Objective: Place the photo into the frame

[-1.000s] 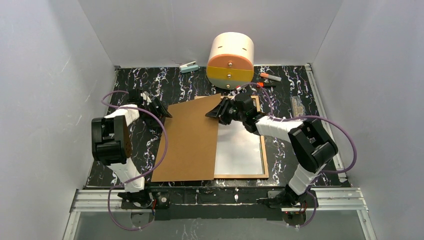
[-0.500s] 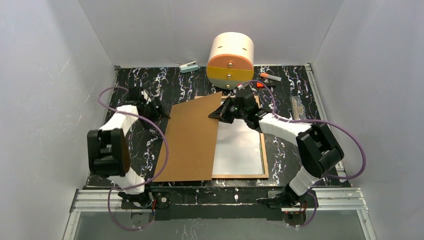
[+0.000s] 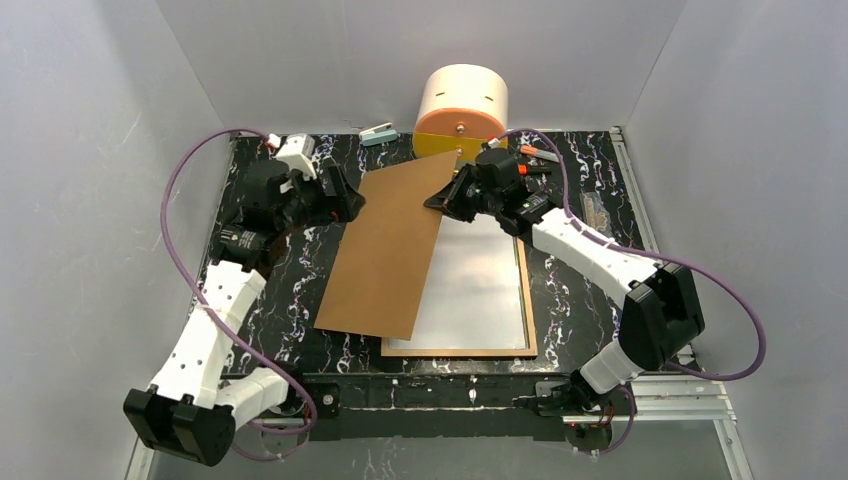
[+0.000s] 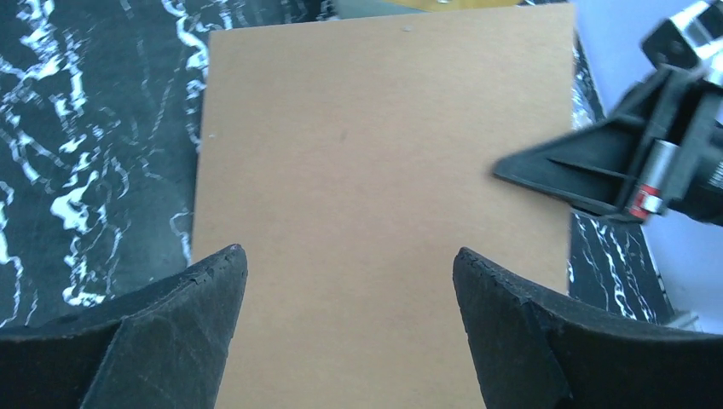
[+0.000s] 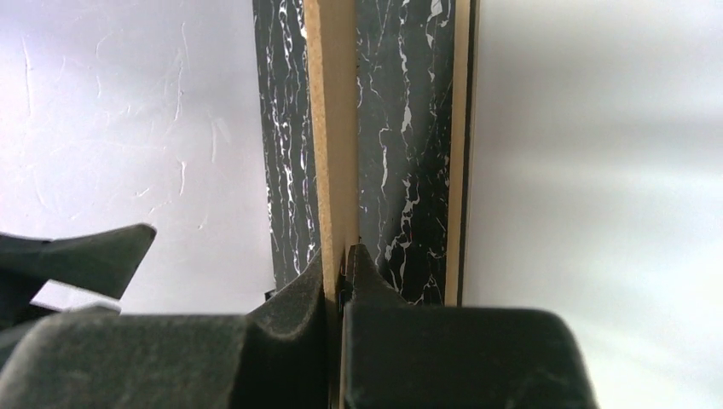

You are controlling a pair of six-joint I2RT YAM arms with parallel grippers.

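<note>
Right tool (image 3: 437, 203) is pressed together, pinching the backing board (image 3: 385, 255) at its far right corner, with that edge lifted off the counter (image 3: 300, 280). Left tool (image 3: 345, 205) is spread wide at the board's far left edge; contact there, can't tell. Under the board's right side the frame (image 3: 527, 300) lies flat. The photo (image 3: 475, 290) sits inside its rim, white side up.
</note>
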